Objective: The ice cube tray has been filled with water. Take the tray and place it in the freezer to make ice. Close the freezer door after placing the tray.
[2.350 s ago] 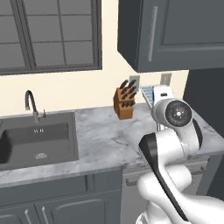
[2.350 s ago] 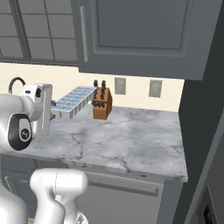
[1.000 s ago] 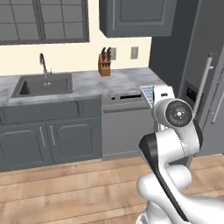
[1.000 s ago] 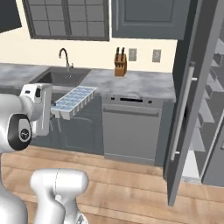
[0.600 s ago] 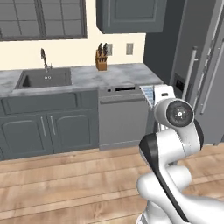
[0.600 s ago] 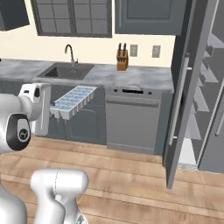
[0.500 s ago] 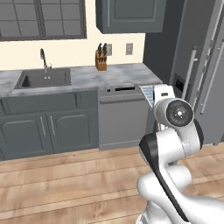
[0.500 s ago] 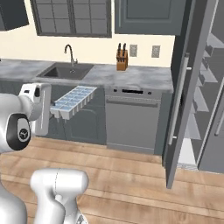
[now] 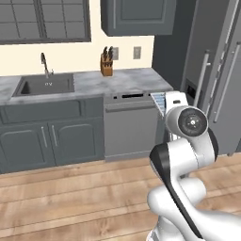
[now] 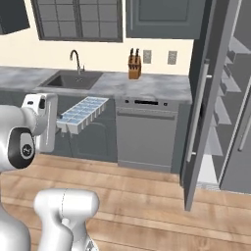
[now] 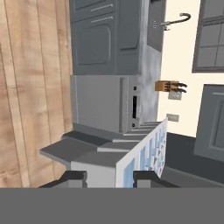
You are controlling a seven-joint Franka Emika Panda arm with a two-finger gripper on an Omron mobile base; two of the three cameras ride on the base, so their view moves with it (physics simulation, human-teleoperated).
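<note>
A white robot arm stands on a wooden floor point(image 10: 147, 196) in a grey kitchen, facing a dishwasher point(image 10: 146, 133) set under a marble counter point(image 10: 147, 84). The dishwasher serves here as the landmark.

The tool point(image 10: 60, 126) is closed on one short end of the ice cube tray point(image 10: 82, 113), holding it level in the air above the floor. In the right base view the tray hangs to the left of the dishwasher, at about the height of its top edge, well apart from the counter. Its two rows of pale blue water point(image 10: 86, 108) cells face up. In the hand view the tray point(image 11: 146, 154) runs away from the two dark fingertips point(image 11: 148, 178), which press on either side of its near end.

To the right of the dishwasher stands the freezer point(image 10: 230, 98), open, with pale shelves showing inside. The freezer door point(image 10: 200, 103) is swung out toward the robot, between the dishwasher and the shelves, its long silver handle point(image 10: 196, 110) facing the dishwasher.

On the counter above the dishwasher, against the cream wall, sits a wooden knife block point(image 10: 133, 69). Further left of the dishwasher, a sink point(image 10: 71, 79) with a curved faucet point(image 10: 75, 59) is sunk into the counter, below a dark window point(image 10: 78, 18).
</note>
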